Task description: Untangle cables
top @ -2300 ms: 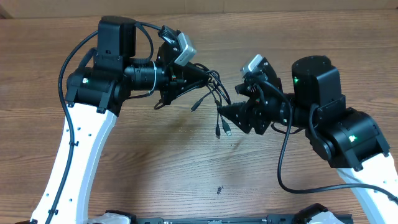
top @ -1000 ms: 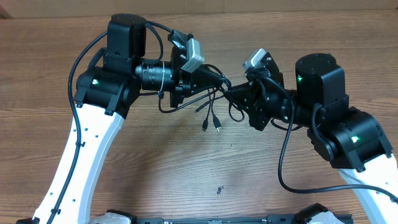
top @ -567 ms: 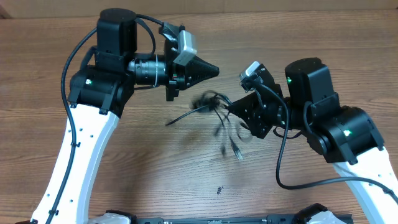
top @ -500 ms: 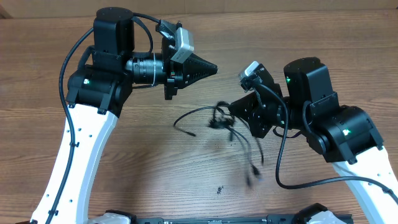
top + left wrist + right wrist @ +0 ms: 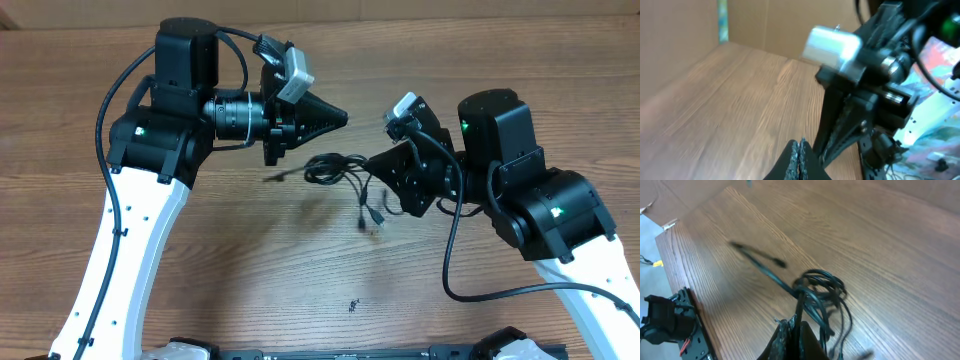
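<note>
We hold the cables (image 5: 333,168) clamped in our right gripper (image 5: 375,165), the knot and loose strands trailing from its tips above the table (image 5: 200,280) toward our left gripper (image 5: 338,115), which is pinched together, empty, and just beside the knot, likely nearest for the next grab.

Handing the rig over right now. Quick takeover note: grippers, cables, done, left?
Left gripper: shut, empty, close to the tangle but not touching it.
Right gripper: shut on the cables, apparently lifted off the table.
Cables: one looped tangle at the right fingertips. One strand reaches out below the left gripper, and the plug ends dangle.
Done: no strand separated.
Left: probably grab the loose strand with the left gripper, pull the cables apart, and lay them out singly.
</note>
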Robot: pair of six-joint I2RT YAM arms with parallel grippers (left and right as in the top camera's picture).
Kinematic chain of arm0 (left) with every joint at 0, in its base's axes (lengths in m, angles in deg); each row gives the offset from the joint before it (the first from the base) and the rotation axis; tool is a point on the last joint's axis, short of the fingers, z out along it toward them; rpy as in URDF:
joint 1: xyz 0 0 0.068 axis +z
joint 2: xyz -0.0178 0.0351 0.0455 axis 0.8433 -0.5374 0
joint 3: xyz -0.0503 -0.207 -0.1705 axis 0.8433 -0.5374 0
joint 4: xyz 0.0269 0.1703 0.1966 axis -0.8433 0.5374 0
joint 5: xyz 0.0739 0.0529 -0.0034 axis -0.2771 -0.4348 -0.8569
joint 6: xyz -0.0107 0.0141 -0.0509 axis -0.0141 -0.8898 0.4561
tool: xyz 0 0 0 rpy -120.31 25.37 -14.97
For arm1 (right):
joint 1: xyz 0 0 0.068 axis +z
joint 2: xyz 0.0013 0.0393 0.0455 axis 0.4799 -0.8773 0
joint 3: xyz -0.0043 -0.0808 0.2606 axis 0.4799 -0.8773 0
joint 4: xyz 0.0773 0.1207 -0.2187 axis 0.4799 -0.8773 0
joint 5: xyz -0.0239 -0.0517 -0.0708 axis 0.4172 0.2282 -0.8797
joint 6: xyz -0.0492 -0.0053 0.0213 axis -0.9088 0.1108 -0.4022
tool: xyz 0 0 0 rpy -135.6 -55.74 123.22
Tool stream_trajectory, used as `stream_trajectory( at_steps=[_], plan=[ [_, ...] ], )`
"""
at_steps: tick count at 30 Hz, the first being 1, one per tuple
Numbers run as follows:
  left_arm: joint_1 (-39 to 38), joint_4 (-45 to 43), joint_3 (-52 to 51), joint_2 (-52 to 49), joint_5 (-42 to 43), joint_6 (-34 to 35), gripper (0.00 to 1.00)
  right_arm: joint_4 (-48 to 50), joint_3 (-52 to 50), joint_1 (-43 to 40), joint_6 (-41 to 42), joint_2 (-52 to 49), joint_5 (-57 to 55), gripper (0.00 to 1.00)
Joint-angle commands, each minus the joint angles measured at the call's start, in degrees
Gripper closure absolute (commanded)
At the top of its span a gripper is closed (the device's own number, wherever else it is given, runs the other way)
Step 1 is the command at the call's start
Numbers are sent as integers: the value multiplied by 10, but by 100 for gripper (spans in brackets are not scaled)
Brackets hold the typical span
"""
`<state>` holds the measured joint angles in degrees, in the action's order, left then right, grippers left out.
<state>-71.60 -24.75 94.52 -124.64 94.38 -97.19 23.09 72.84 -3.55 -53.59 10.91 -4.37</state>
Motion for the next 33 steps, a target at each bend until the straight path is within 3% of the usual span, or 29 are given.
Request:
stream_trajectory(
  at_steps=[1, 17, 22, 28, 30, 33],
  plan=[
    [2, 33, 10, 9, -44, 6, 96, 23, 2, -1, 0, 7, 18, 96],
    [-2, 146, 10, 8, -101, -39, 96, 102, 2, -1, 12, 7, 62, 96],
    [-2, 147, 10, 8, -111, -39, 90, 102, 2, -1, 10, 7, 78, 96],
    [-2, 141, 10, 8, -143, -39, 96, 59, 2, -1, -54, 7, 116, 96],
    [-2, 141, 10, 8, -143, -39, 90, 38, 2, -1, -115, 7, 148, 96],
    [-2, 144, 10, 8, -140, -39, 67, 31, 2, -1, -181, 7, 162, 96]
  ],
)
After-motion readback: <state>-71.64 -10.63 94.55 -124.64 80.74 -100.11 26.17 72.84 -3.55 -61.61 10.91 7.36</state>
